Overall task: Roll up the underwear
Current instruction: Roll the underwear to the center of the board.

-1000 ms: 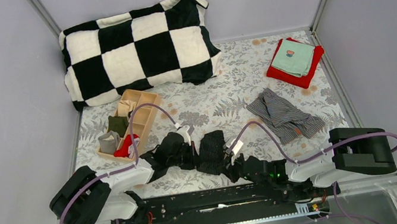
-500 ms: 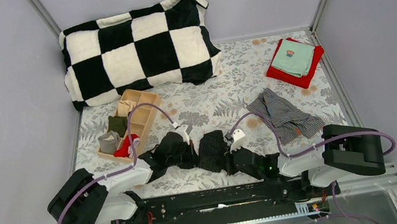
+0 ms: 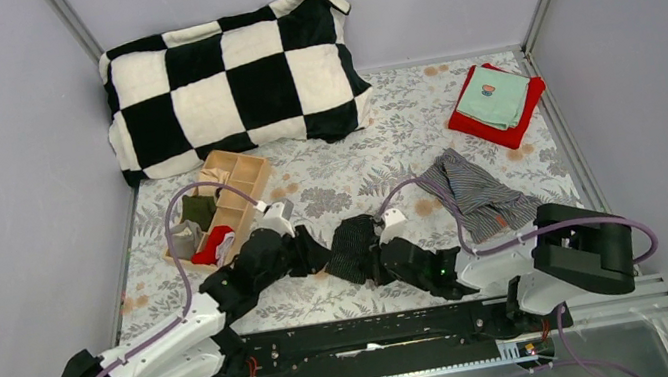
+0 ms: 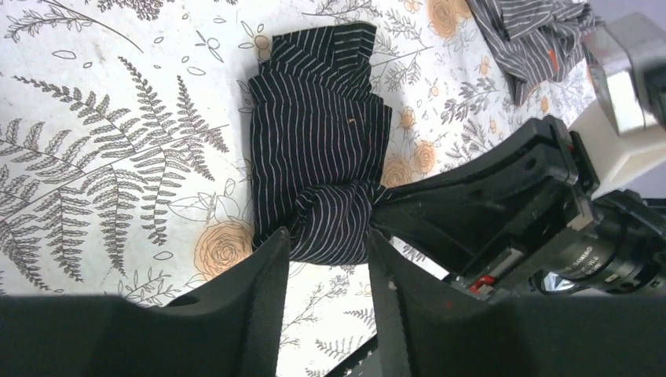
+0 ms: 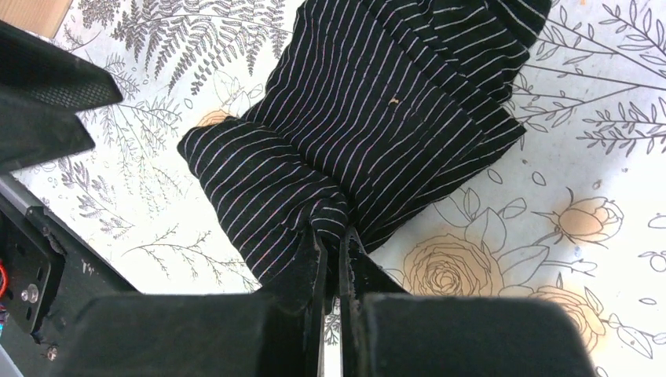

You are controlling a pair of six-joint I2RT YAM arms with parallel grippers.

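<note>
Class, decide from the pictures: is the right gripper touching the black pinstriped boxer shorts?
Touching. The right wrist view shows the right gripper shut on a bunched fold of the black pinstriped boxer shorts.

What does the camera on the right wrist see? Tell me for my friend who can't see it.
The right claw is shut on a bunched bit of the black pinstriped underwear, which lies crumpled on a flowery tablecloth.
</note>
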